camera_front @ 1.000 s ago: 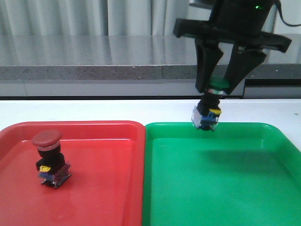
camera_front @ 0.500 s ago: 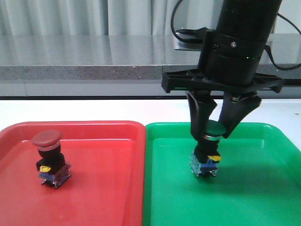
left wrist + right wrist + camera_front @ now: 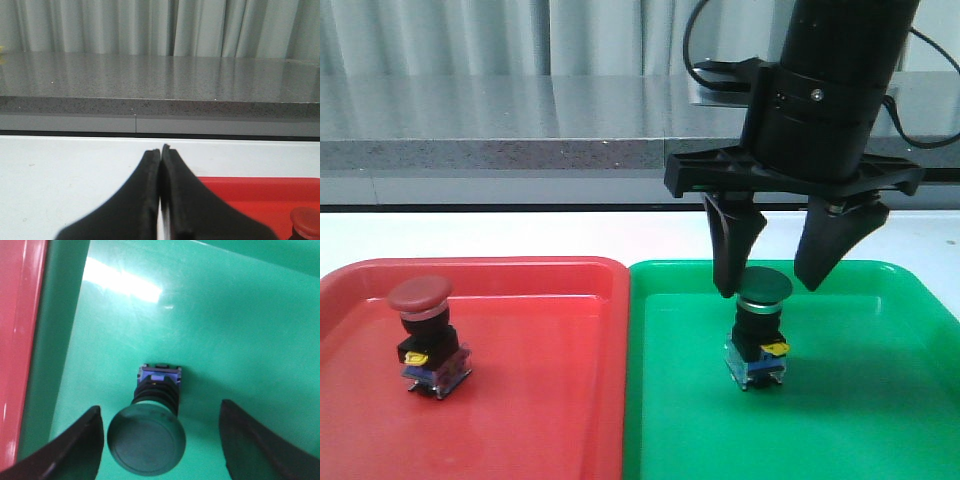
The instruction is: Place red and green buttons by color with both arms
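Observation:
The green button stands upright on the green tray; it also shows in the right wrist view. My right gripper is open, its fingers on either side of the green cap without holding it; in the right wrist view the gripper has one finger close beside the cap and the other well apart. The red button stands upright on the red tray. My left gripper is shut and empty over the white table, with the red button's cap off to one side.
The two trays lie side by side on a white table. A grey stone ledge and curtains run behind. The red tray's rim borders the green tray in the right wrist view.
My right gripper lowered the green button onto the green tray, then opened and let it go. The red button has not moved.

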You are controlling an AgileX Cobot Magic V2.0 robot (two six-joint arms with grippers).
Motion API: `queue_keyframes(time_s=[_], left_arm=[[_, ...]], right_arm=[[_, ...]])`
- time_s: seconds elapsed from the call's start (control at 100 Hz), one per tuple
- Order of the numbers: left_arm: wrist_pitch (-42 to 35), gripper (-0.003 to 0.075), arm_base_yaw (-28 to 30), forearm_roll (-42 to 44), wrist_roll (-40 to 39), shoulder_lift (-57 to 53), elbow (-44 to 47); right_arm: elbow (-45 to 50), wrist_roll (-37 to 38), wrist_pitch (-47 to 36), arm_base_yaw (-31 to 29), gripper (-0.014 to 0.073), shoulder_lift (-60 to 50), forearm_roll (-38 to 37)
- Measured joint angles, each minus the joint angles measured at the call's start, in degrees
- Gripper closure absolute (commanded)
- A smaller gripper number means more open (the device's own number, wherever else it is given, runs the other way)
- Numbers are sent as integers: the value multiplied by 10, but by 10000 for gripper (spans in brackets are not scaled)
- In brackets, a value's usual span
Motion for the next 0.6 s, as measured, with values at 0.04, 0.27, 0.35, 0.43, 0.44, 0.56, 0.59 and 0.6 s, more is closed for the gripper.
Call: queue_keyframes(time_s=[0.04,0.27,0.35,0.43,0.44,0.56,0.59,0.6], left_arm=[[0,741,0,0,0,0,0],[0,741,0,0,0,0,0],[0,741,0,0,0,0,0],[0,741,0,0,0,0,0],[0,741,0,0,0,0,0],[0,741,0,0,0,0,0],[0,741,0,0,0,0,0],[0,741,0,0,0,0,0]], right_arm=[[0,1,0,0,90,-3,0],[0,1,23,0,94,-77,-19],[0,1,33,0,116,-119,-32],[0,1,46,-7,163,-156,-45],[0,1,49,-8,168,-159,-45],[0,1,69,-45,288,-208,-45],[0,1,73,-59,327,-218,-49],[0,1,73,-62,348,-220,-49]])
